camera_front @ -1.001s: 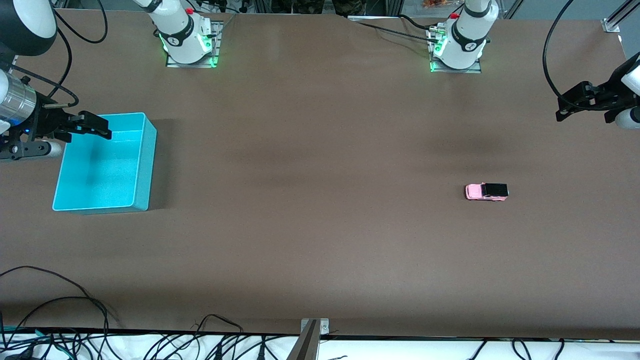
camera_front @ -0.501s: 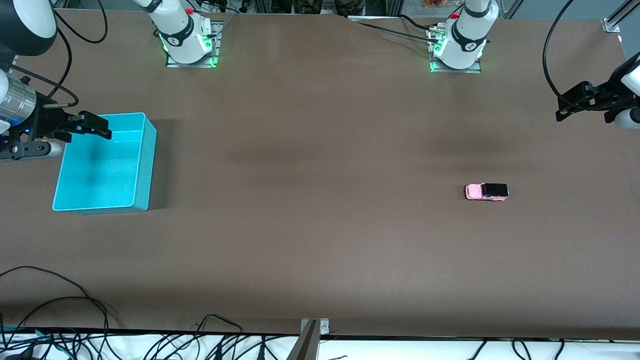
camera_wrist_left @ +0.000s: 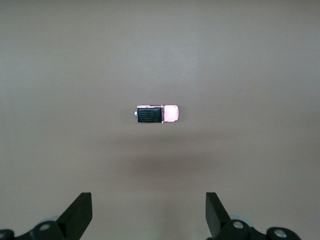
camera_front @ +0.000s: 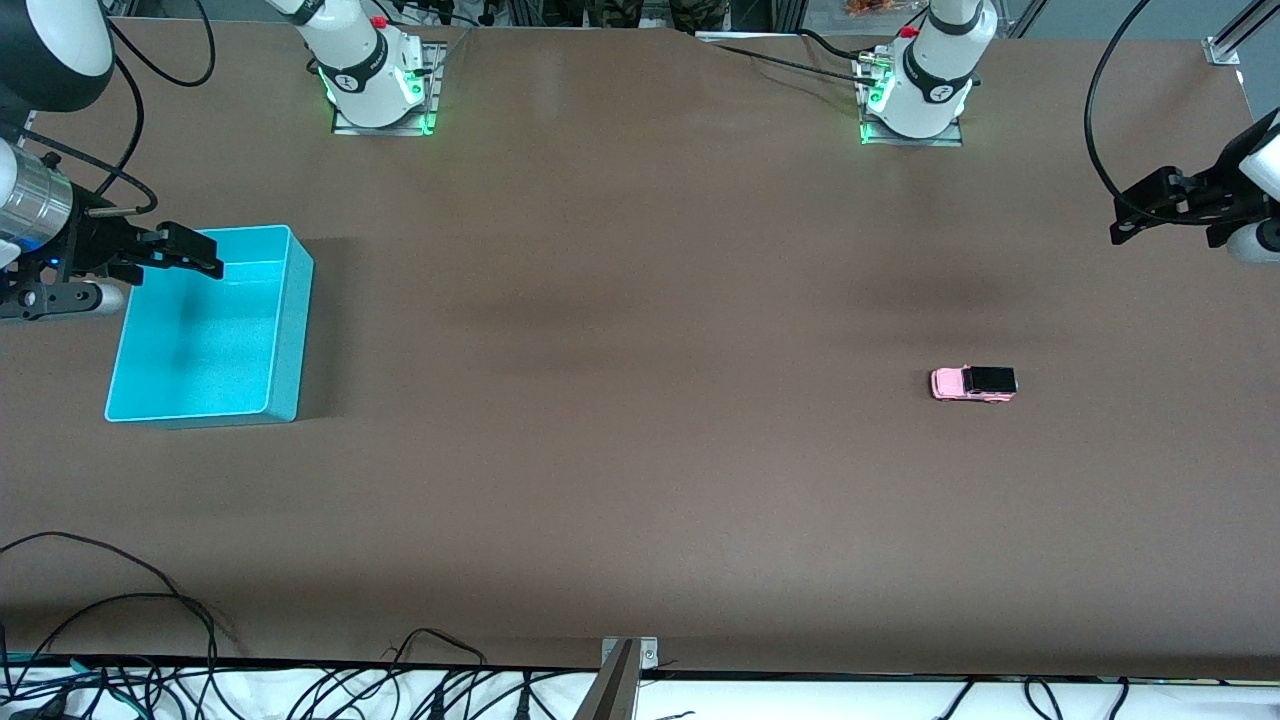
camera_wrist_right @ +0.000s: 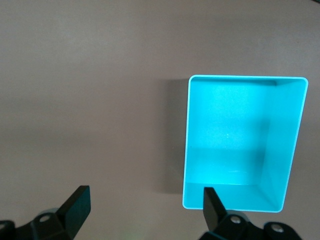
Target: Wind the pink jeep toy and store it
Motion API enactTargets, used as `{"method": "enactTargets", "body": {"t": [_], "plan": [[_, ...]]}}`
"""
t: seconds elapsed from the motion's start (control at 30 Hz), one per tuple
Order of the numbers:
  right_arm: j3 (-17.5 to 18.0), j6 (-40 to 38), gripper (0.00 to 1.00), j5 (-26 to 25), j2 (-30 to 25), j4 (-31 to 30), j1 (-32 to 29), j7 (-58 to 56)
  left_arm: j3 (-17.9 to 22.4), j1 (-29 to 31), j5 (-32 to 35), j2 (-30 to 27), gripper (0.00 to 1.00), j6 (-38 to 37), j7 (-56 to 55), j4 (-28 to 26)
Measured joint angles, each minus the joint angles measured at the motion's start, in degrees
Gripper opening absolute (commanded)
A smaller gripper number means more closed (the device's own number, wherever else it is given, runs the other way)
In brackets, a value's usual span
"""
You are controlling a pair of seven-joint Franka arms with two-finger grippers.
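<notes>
We see the pink jeep toy resting on the surface toward the left arm's end; the left gripper hovers released above it, and the right gripper hangs released over the turquoise bin

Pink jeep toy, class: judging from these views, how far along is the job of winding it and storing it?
Nothing looks done yet. The small pink jeep toy with the black roof sits alone on the brown table, toward the left arm's end. Nothing is in hand: the left gripper hangs open up in the air at that end, and the right gripper hangs open over the empty turquoise plastic bin. Picking up, winding and binning all remain.
</notes>
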Motion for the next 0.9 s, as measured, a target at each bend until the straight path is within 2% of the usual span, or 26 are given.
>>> {"method": "enactTargets", "body": {"t": [0.27,0.43,0.9], "plan": [[0.0,0.0,1.00,0.0,0.0,0.0,0.0,0.0,0.0,0.5,0.0,0.6,1.00,0.2,0.0,-3.0],[0.0,0.0,1.00,0.0,0.0,0.0,0.0,0.0,0.0,0.5,0.0,0.9,1.00,0.5,0.0,-6.7],[0.0,0.0,1.00,0.0,0.0,0.0,0.0,0.0,0.0,2.2,0.1,1.6,1.00,10.7,0.0,-14.0]]}}
